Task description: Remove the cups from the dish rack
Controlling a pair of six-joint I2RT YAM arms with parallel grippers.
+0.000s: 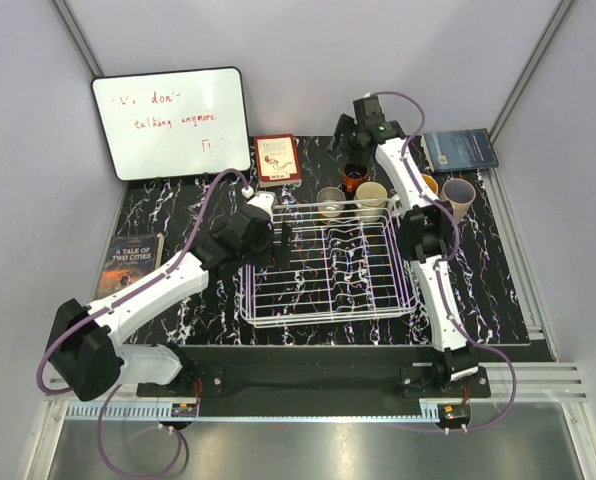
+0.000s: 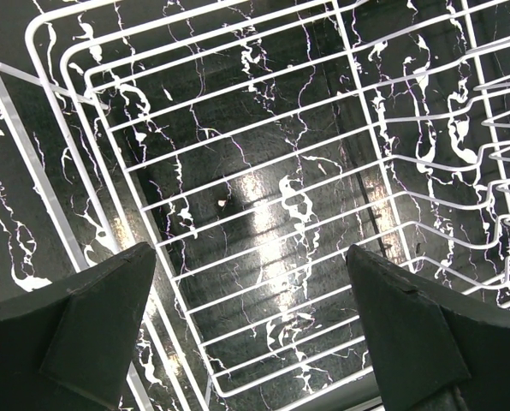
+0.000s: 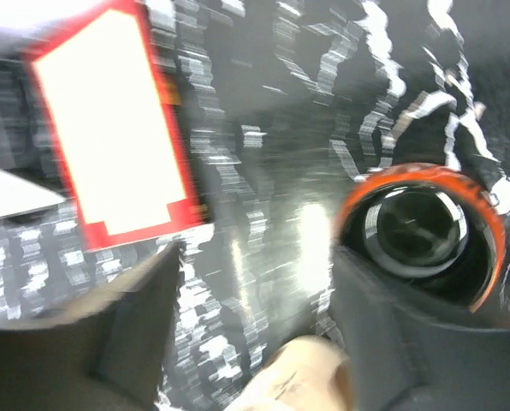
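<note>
The white wire dish rack [image 1: 318,268] sits mid-table, and its floor [image 2: 263,171] shows no cups. Two cream cups [image 1: 330,200] [image 1: 371,193] stand at its far rim; I cannot tell whether they are inside or just behind it. The reddish-brown mug [image 1: 354,178] stands behind them. A tan-brown cup [image 1: 430,183] is partly hidden by the right arm, and a pinkish-beige cup [image 1: 459,195] is to the right. My left gripper [image 1: 284,240] [image 2: 251,253] is open over the rack's left part. My right gripper [image 1: 344,138] [image 3: 259,257] is open and empty above the mug [image 3: 418,231], with a cream rim [image 3: 293,377] below it.
A whiteboard [image 1: 173,120] leans at the back left. A red book [image 1: 277,158] [image 3: 109,120] lies flat behind the rack. A blue book [image 1: 459,150] lies at the back right and a dark paperback [image 1: 128,265] at the left. Grey walls close in both sides.
</note>
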